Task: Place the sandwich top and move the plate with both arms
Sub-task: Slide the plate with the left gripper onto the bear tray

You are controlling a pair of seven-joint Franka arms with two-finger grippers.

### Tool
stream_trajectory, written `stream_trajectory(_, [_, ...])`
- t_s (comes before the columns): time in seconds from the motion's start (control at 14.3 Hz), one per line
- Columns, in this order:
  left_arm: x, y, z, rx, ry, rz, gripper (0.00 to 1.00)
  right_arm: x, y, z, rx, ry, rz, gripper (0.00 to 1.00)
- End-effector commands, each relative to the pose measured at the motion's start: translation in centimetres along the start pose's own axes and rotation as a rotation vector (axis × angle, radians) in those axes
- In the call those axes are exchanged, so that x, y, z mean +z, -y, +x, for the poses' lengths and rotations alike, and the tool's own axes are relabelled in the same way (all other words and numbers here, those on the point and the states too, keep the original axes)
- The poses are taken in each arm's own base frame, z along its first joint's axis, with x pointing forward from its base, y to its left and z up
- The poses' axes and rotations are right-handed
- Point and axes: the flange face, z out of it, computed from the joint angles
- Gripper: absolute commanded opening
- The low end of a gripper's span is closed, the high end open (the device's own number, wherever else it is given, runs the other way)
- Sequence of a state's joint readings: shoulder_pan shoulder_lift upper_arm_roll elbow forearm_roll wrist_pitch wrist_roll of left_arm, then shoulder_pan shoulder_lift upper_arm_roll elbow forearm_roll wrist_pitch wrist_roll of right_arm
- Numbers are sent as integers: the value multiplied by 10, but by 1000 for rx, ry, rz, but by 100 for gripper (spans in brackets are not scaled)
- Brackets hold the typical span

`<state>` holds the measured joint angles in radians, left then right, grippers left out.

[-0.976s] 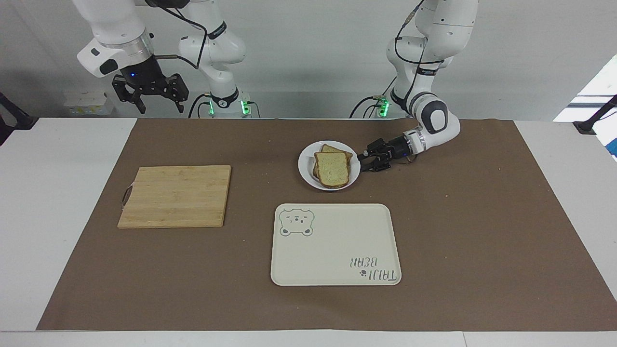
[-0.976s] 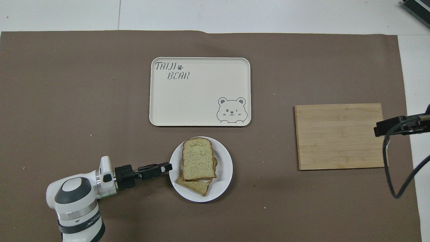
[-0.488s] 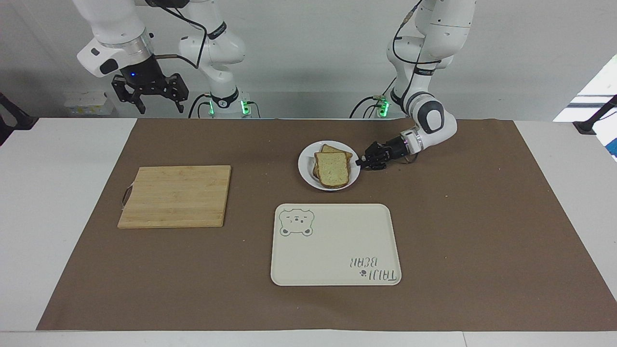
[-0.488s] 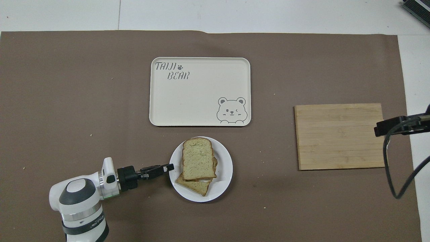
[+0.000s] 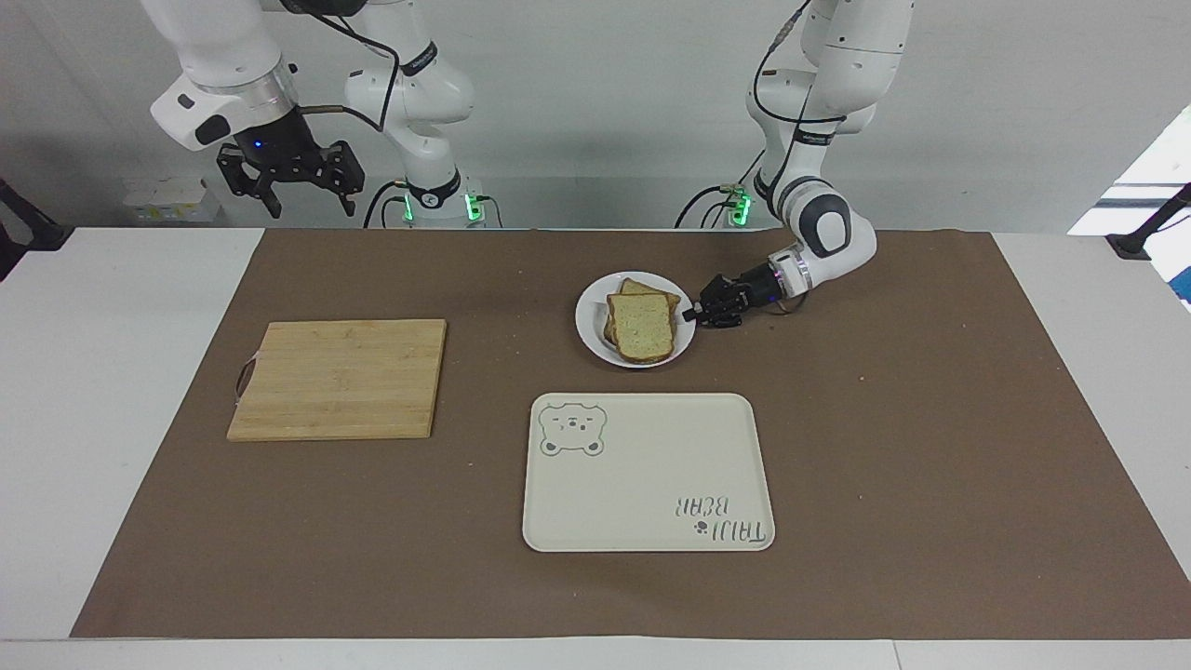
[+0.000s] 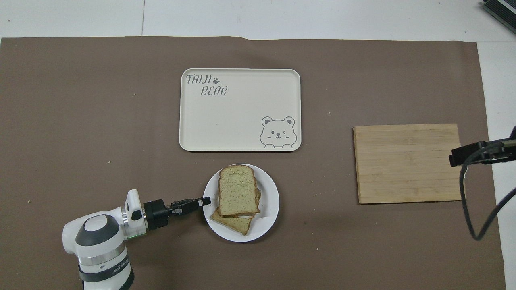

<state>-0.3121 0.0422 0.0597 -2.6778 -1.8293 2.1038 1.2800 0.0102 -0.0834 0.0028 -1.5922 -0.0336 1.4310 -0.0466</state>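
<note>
Left end effector (image 5: 690, 314) pinched onto the rim of the glossy white plate (image 5: 589, 324), mid-counter, just nearer the robots than the cream bear tray (image 5: 651, 484). Sandwich top (image 5: 642, 328) already sitting on the stack: soft, speckled, brown-crusted. Plate probably stiff but slick, so best gripped at opposite rims. Right end effector (image 5: 296, 186) spread wide, waiting above the bamboo cutting board's (image 5: 340, 377) end

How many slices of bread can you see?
2, both on the white plate: the top slice lies across a lower slice that peeks out nearer the robots. More may be hidden between them.
</note>
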Motion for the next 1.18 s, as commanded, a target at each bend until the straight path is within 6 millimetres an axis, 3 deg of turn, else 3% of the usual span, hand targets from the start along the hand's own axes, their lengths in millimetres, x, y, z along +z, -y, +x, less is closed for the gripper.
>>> stream_trajectory(0.0, [3,3,-7,5,-10,17,0,-6,-8,-3,-14,-9,-7,100])
stream_trajectory(0.35, [0,-1,-2,-3,-26,-4,0,-7,-15,-4,3,-10,-7,100])
stream_trajectory(0.63, [-7,-29,24,-91,-67,-37,0,-7,-16,-4,3,-10,-6,100])
stream_trajectory(0.84, [-6,-53,68,-117,-110,-51,0,-7,-14,-4,1,-11,-7,100])
stream_trajectory(1.12, [5,-63,137,-121,-162,-31,0,-7,-15,-4,0,-11,-7,100])
